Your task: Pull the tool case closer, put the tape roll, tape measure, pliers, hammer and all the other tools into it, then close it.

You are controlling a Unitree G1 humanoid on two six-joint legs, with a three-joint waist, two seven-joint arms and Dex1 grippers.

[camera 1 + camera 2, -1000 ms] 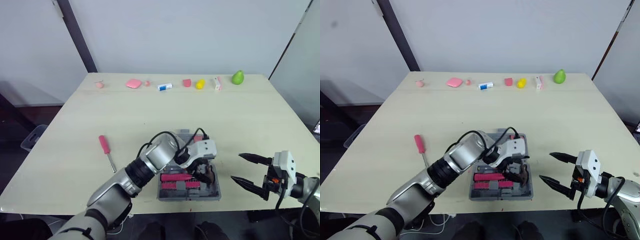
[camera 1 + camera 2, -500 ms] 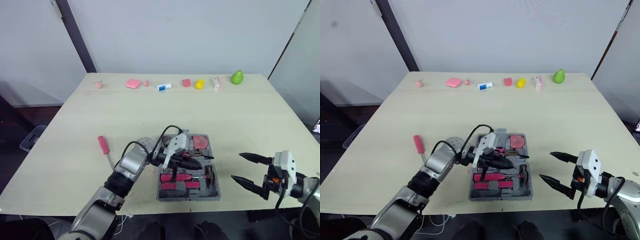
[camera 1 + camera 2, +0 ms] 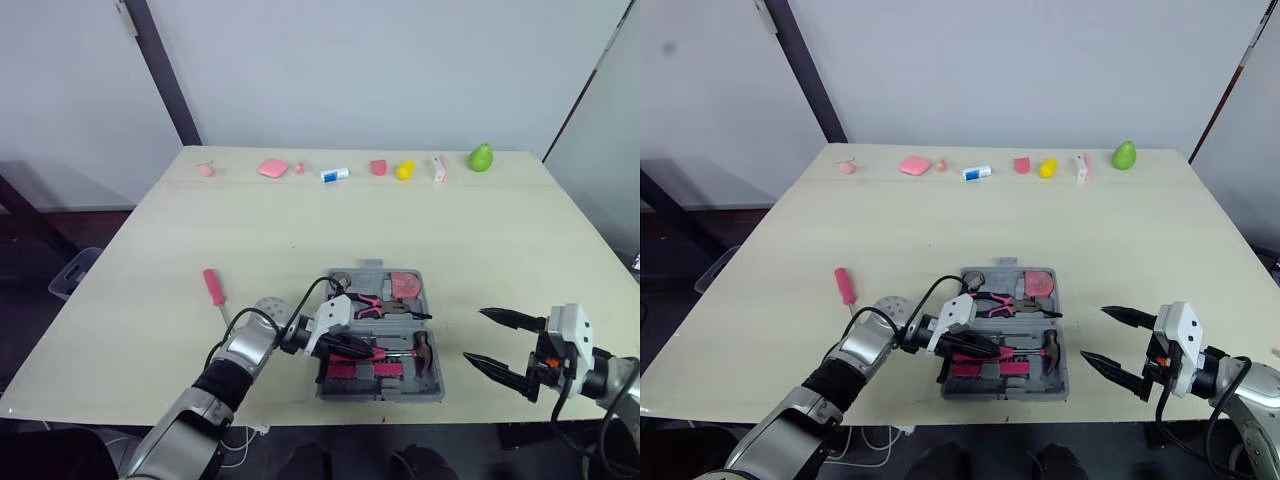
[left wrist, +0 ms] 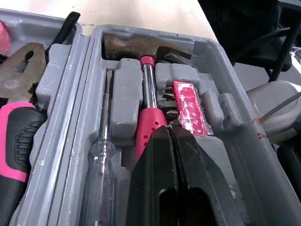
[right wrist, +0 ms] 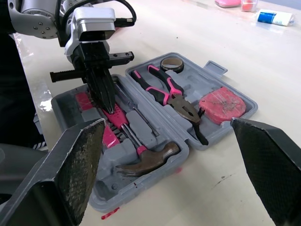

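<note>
Operator: Where do I stand with the hammer?

Spotter: Your left jaws are pressed together with nothing between them; their tips sit over the pink grip of the hammer [image 4: 149,87], which lies in the near half of the open tool case [image 3: 381,395] with its head well ahead of the tips; I cannot tell whether the tips touch the grip. I'd judge you are seating it. Press straight down along the grip and keep the tips on the handle, because the clear screwdriver [image 4: 104,155] lies just to one side of the jaws and the bit holder [image 4: 187,101] just to the other; a sideways slip could lift either from its slot. Your right jaws hang spread wide and empty, well to the side of the case, beyond the hammer's head; you might bring them in to steady the rim.

Operator: What does each camera give me?

Spotter: The left wrist view gives you the fit of the hammer in its moulding. The right wrist view gives you the far half, beyond your left jaws: tape roll [image 5: 171,63], pliers [image 5: 169,92] and tape measure [image 5: 222,103], each in its recess. The head views give you what neither wrist does: a red screwdriver [image 3: 212,288] out on the tabletop [image 3: 450,230], well to the left of your left jaws; fetch it before you close the lid.
</note>
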